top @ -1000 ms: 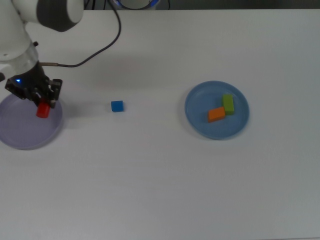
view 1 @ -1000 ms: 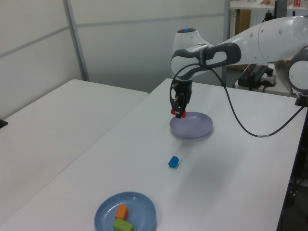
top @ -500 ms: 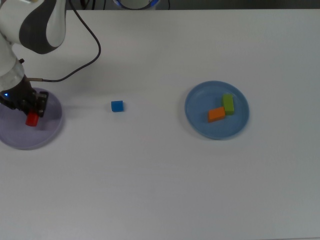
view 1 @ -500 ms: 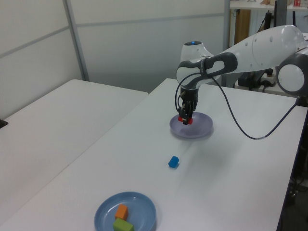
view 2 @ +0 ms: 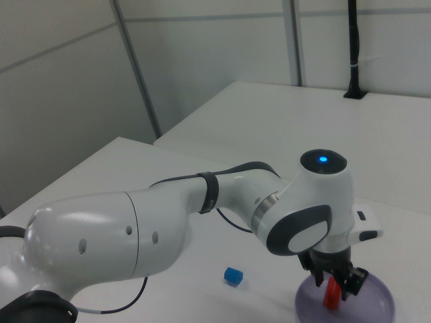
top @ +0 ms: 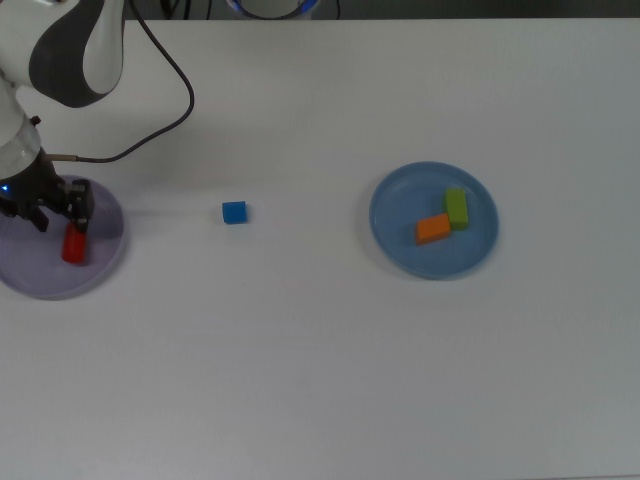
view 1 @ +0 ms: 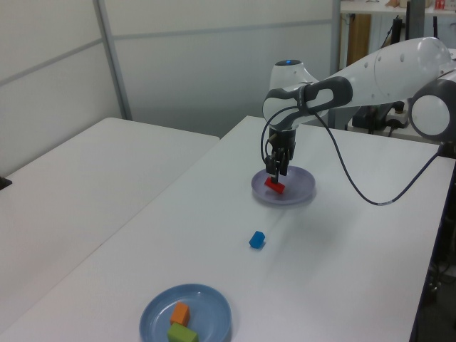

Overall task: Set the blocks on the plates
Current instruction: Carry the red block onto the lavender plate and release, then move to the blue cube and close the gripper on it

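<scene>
The red block [top: 73, 243] lies on its side on the lavender plate [top: 40, 275] at the top view's left. My gripper [top: 60, 218] hangs just above it, open, with the block free of the fingers. In the left view the gripper [view 1: 276, 169] stands over the red block [view 1: 274, 185] on the same plate [view 1: 299, 187]. The blue cube [top: 234, 212] sits alone on the table between the plates. On the light blue plate [top: 400, 250] lie the orange block [top: 433, 229] and the green bar [top: 457, 208].
The white table runs wide around both plates. A black cable [top: 170, 110] trails from the arm across the table's back left in the top view. The arm's bulk fills much of the right view, above the lavender plate [view 2: 374, 299].
The gripper carried the red block from the lavender plate's edge to over its middle, then opened. The block now lies on the plate and the fingers have come down.
</scene>
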{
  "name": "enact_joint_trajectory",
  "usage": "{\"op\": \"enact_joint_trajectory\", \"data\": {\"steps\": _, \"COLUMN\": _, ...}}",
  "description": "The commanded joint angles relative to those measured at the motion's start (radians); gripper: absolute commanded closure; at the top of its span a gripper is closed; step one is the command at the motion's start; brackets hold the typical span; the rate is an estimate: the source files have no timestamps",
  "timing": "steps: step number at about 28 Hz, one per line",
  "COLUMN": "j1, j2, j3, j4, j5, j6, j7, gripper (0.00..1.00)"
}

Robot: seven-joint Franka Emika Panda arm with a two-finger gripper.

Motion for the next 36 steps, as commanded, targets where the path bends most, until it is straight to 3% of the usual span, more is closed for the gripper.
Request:
{"op": "enact_joint_trajectory", "data": {"steps": 1, "j1": -0.003, "j2": -0.004, "j3": 0.003, "j4": 0.007, "j5": 0.0, "j6": -0.009, "j7": -0.022, "gripper": 0.0}}
{"op": "enact_joint_trajectory", "data": {"steps": 8, "j1": 0.012, "j2": -0.069, "j3": 0.015, "j4": -0.011, "j5": 0.003, "j6": -0.121, "j7": -0.084, "gripper": 0.0}}
{"op": "enact_joint_trajectory", "data": {"steps": 13, "j1": 0.072, "j2": -0.119, "j3": 0.017, "j4": -0.025, "j5": 0.003, "j6": -0.235, "j7": -0.143, "gripper": 0.0}}
{"op": "enact_joint_trajectory", "data": {"steps": 18, "j1": 0.15, "j2": -0.187, "j3": 0.017, "j4": -0.101, "j5": -0.005, "j6": -0.252, "j7": -0.167, "gripper": 0.0}}
{"op": "enact_joint_trajectory", "data": {"steps": 24, "j1": 0.273, "j2": -0.202, "j3": 0.015, "j4": -0.187, "j5": -0.136, "j6": -0.244, "j7": -0.166, "gripper": 0.0}}
{"op": "enact_joint_trajectory", "data": {"steps": 26, "j1": 0.337, "j2": -0.184, "j3": 0.015, "j4": -0.215, "j5": -0.247, "j6": -0.229, "j7": -0.166, "gripper": 0.0}}
{"op": "enact_joint_trajectory", "data": {"steps": 29, "j1": 0.373, "j2": -0.149, "j3": 0.017, "j4": -0.215, "j5": -0.333, "j6": -0.207, "j7": -0.169, "gripper": 0.0}}
{"op": "enact_joint_trajectory", "data": {"steps": 36, "j1": 0.396, "j2": -0.136, "j3": 0.019, "j4": -0.223, "j5": -0.333, "j6": -0.158, "j7": -0.149, "gripper": 0.01}}
